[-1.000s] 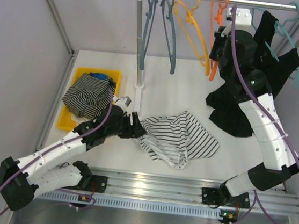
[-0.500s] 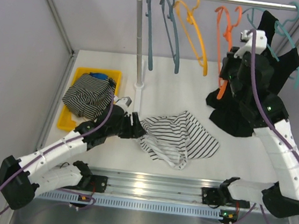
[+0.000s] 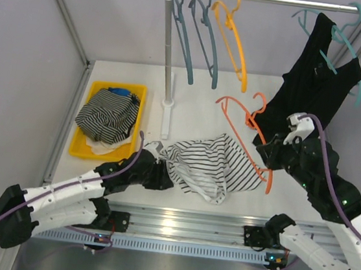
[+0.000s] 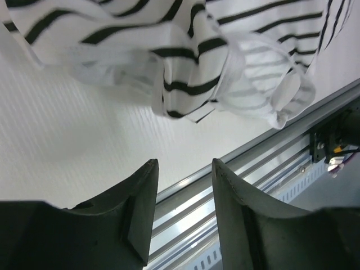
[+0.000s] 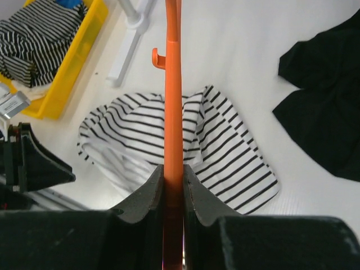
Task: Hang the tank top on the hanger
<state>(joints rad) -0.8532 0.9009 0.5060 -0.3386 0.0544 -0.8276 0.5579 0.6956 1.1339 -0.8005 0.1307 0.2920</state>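
Note:
The tank top [image 3: 210, 168], white with thin black stripes, lies crumpled on the table near the front. My right gripper [image 3: 264, 156] is shut on the red-orange hanger [image 3: 236, 131] and holds it low over the tank top's right side. In the right wrist view the hanger [image 5: 172, 84] runs straight up from between the shut gripper [image 5: 173, 169], with the tank top [image 5: 135, 129] below. My left gripper [image 3: 163, 175] is open and empty at the tank top's left edge. In the left wrist view the gripper [image 4: 184, 169] is open, with the tank top [image 4: 197, 56] just beyond.
A clothes rail holds teal-blue hangers [image 3: 195, 39], a yellow-amber hanger [image 3: 234, 40] and a black top [image 3: 316, 85] on a teal hanger. A yellow bin [image 3: 89, 92] with a darker striped garment [image 3: 106, 117] sits at left. The rack pole [image 3: 168, 55] stands behind the tank top.
My right arm has lifted the red-orange hanger off the rail and brought it down over the tank top. My left gripper has shifted slightly toward the front edge.

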